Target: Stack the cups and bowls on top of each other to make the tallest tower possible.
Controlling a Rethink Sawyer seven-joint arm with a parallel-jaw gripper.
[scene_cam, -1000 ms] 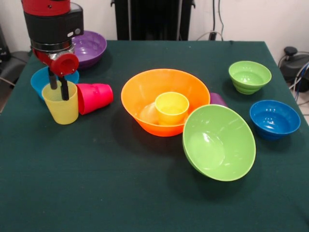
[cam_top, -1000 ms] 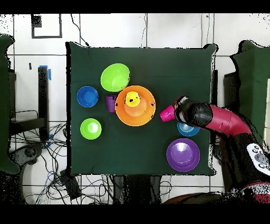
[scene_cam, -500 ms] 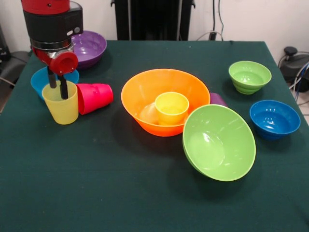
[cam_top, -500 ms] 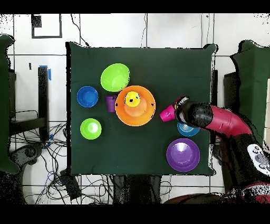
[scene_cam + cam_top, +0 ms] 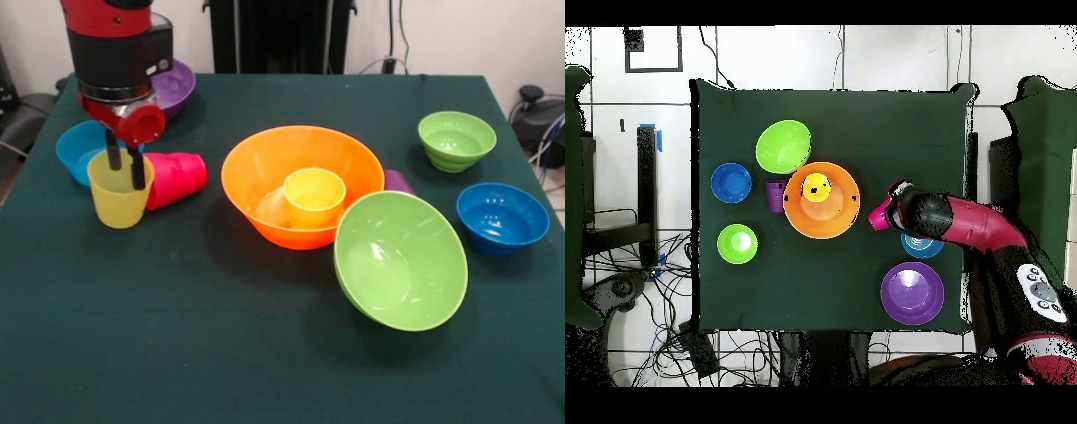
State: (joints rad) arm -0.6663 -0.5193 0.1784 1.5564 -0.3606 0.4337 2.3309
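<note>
My gripper (image 5: pixel 124 163) is at the table's left in the front view, its fingers over the rim of the upright pale yellow cup (image 5: pixel 117 201) and open. A red-pink cup (image 5: pixel 177 177) lies on its side against it. The large orange bowl (image 5: pixel 256 172) sits mid-table with the yellow-orange cup (image 5: pixel 313 196) upright inside. A purple cup (image 5: pixel 399 181) peeks out behind the orange bowl. The large lime bowl (image 5: pixel 400 261) leans tilted in front of it. In the overhead view the arm (image 5: pixel 965 222) covers the pale yellow cup.
A blue bowl (image 5: pixel 75 146) and the large purple bowl (image 5: pixel 179 84) sit behind the gripper. At the right are a small lime bowl (image 5: pixel 456 140) and another blue bowl (image 5: pixel 501 217). Dark green cloth (image 5: pixel 221 336) covers the table.
The gripper has shifted right, toward the red-pink cup, and the pale yellow cup has moved with it. The other bowls and cups have not moved.
</note>
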